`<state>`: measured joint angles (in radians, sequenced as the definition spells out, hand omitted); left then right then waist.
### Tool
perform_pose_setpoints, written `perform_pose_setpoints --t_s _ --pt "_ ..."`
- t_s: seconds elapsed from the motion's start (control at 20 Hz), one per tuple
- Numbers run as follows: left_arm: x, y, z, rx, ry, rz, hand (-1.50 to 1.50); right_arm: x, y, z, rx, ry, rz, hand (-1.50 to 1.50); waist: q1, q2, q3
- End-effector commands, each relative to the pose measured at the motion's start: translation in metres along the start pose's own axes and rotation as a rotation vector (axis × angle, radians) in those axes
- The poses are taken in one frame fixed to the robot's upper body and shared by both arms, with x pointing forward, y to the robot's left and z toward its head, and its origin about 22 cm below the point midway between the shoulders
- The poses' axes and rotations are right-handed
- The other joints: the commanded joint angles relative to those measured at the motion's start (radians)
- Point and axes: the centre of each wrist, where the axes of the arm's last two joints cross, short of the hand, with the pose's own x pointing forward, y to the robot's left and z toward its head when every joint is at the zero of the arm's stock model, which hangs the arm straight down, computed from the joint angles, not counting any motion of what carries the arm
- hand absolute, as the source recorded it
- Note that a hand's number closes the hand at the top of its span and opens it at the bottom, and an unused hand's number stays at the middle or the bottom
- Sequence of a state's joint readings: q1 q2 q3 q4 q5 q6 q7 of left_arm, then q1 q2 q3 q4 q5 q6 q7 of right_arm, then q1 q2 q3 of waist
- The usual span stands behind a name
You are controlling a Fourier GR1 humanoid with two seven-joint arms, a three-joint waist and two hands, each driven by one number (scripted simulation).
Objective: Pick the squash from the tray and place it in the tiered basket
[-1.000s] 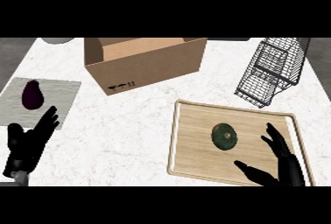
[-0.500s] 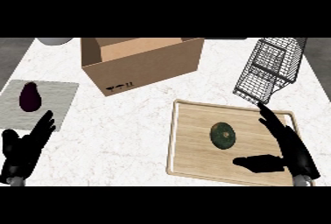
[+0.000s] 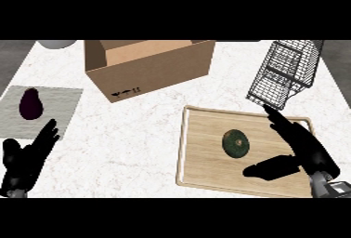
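A dark green round squash lies near the middle of the pale wooden tray at the right of the counter. My right hand hovers over the tray's right side, open, fingers pointing away and thumb sticking out left just below and right of the squash, apart from it. The black wire tiered basket stands at the far right, tilted in view, just beyond the tray's far corner. My left hand rests open at the lower left edge, fingers up.
An open cardboard box stands at the back centre. A dark purple eggplant lies on a grey mat at the left. A grey bowl rim shows at the top left.
My right hand has moved up and forward over the tray, closer to the squash, with its thumb spreading left. The left hand has sunk slightly toward the lower edge.
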<state>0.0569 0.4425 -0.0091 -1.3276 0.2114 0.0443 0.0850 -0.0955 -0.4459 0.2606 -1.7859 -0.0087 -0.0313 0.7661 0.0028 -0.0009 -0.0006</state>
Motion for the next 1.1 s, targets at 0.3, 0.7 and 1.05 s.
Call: perform_pose_setpoints --t_s 0.3,0.7,1.05 --pt "-0.025 -0.015 -0.002 -0.001 0.011 0.003 0.00 -0.013 -0.024 0.006 0.005 0.143 0.016 -1.50 -0.005 0.001 0.000" --pt "0.021 0.008 0.001 0.011 -0.004 -0.016 0.00 -0.031 -0.015 -0.006 0.070 0.132 -0.023 -1.50 -0.001 0.000 0.001" --pt "0.007 0.009 0.000 0.005 -0.013 -0.001 0.00 -0.044 0.011 -0.022 0.036 0.094 -0.021 -1.50 -0.001 0.001 0.001"
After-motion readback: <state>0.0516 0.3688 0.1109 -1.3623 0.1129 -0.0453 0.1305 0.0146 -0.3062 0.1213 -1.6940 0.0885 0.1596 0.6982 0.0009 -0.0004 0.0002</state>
